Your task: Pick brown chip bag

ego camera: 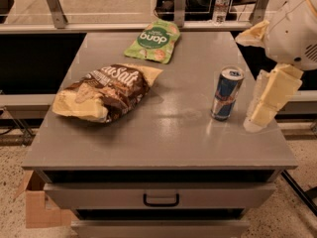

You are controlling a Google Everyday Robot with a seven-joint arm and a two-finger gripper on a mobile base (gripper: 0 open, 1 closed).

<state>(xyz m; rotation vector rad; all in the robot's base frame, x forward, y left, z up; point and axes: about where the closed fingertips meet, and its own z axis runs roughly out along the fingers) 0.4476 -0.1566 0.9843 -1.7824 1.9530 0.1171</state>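
Tool (pixel 267 100), cream-coloured, hangs just right of the blue-and-silver drink can (pixel 226 93); it is wide open.
The puffy dark-brown and cream foil chip bag (pixel 105 90) lies on the grey tabletop (pixel 188 138), well left of the can. The reach should probably clear the can, then pinch the bag's raised middle. The drawer (pixel 161 195) below the can is closed, contents hidden.
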